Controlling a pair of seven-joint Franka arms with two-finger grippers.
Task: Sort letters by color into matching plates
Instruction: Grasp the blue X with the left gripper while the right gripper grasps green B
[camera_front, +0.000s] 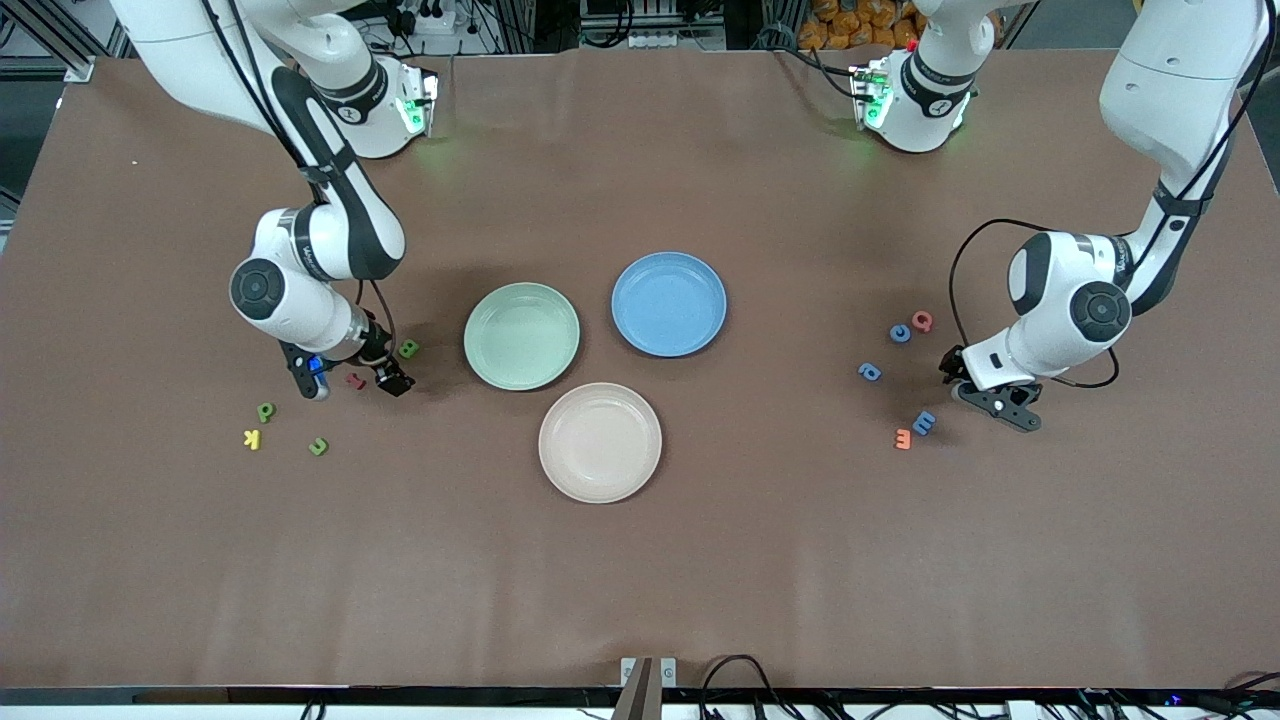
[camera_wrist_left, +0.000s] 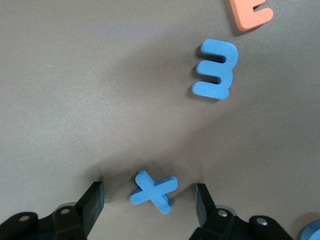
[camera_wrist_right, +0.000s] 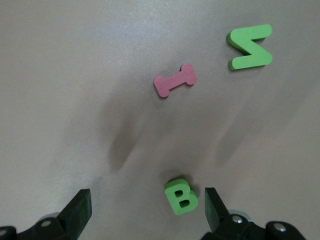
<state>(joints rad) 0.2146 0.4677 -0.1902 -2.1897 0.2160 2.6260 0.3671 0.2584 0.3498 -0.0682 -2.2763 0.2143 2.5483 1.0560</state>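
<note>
My left gripper (camera_front: 958, 378) (camera_wrist_left: 148, 197) is open, low over the table at the left arm's end. A blue X (camera_wrist_left: 153, 191) lies between its fingers, untouched, and is hidden in the front view. A blue M (camera_front: 924, 423) (camera_wrist_left: 215, 70) and an orange letter (camera_front: 903, 438) (camera_wrist_left: 250, 12) lie beside it. My right gripper (camera_front: 398, 375) (camera_wrist_right: 146, 200) is open, low, with a green B (camera_front: 408, 349) (camera_wrist_right: 181, 196) between its fingers, close to one. The green plate (camera_front: 521, 336), blue plate (camera_front: 668, 303) and beige-pink plate (camera_front: 600, 441) stand mid-table, all bare.
Near the right gripper lie a pink I (camera_front: 355, 380) (camera_wrist_right: 175, 80), a green letter (camera_front: 318, 446) (camera_wrist_right: 250, 47), a green P (camera_front: 265, 411) and a yellow K (camera_front: 252, 438). Near the left gripper lie two blue letters (camera_front: 900, 333) (camera_front: 870, 372) and a pink one (camera_front: 922, 321).
</note>
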